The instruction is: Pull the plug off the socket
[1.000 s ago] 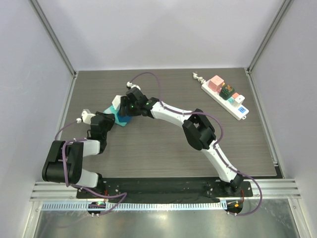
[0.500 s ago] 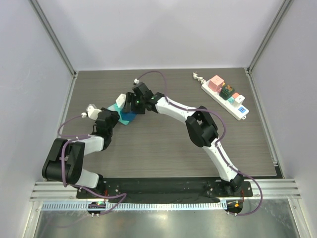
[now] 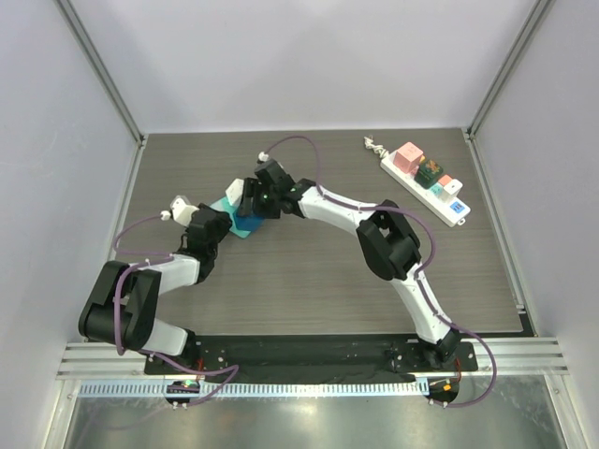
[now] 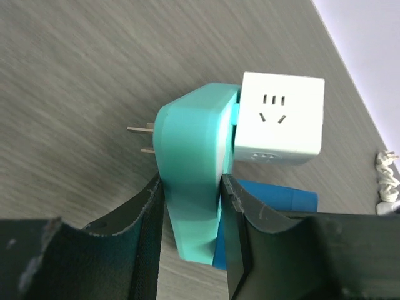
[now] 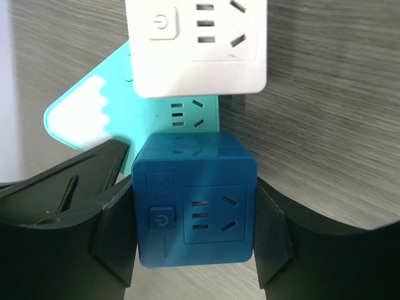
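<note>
A teal socket block (image 4: 190, 156) is held above the table with two bare prongs pointing left. A white cube adapter (image 4: 281, 119) and a blue cube adapter (image 5: 195, 209) sit against its face. My left gripper (image 4: 190, 194) is shut on the teal block's broad faces. My right gripper (image 5: 195, 219) is shut on the blue cube, one finger (image 5: 115, 219) on each side. In the top view the teal block (image 3: 225, 208), the white cube (image 3: 235, 192) and the blue cube (image 3: 248, 223) sit between both grippers at centre left.
A white power strip (image 3: 458, 215) with pink, green and other small plugs lies at the back right, with a coiled white cord (image 3: 373, 145) at its end. Purple cables loop over both arms. Metal frame rails bound the dark wood-grain table.
Both grippers and the socket assembly have shifted a little to the right and turned slightly. Both grips hold as before.
</note>
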`<state>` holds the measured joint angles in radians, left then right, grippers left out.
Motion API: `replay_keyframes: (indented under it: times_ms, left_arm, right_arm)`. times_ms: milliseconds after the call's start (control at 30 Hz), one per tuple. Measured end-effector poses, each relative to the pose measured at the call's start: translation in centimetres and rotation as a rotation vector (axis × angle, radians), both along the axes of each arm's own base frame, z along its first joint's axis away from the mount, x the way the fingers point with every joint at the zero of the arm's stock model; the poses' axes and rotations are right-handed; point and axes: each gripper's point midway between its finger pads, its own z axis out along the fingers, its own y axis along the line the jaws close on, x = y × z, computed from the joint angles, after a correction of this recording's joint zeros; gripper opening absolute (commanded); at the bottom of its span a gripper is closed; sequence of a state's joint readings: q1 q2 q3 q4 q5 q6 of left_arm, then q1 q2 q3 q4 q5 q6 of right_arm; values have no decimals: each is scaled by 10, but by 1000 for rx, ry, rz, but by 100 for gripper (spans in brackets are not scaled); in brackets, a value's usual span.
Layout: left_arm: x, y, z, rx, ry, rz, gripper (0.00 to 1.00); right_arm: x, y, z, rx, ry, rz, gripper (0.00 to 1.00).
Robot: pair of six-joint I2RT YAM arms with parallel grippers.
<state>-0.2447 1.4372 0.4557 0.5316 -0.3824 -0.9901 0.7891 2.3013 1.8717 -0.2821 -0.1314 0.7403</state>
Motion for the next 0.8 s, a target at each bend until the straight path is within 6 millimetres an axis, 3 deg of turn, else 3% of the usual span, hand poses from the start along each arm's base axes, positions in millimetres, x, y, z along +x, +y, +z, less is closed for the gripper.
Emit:
replay_keyframes:
  times_ms: [233, 533, 800]
  left_arm:
    - [-4, 1, -7, -17, 40, 23, 0]
    - [-1, -15, 0, -30, 24, -30, 0]
    - [-2, -20, 1, -35, 28, -52, 0]
  right_arm:
    - [-4, 0, 10, -190, -162, -22, 1]
    - [2, -26, 4, 50, 32, -16, 1]
    - [-4, -30, 8, -42, -40, -34, 1]
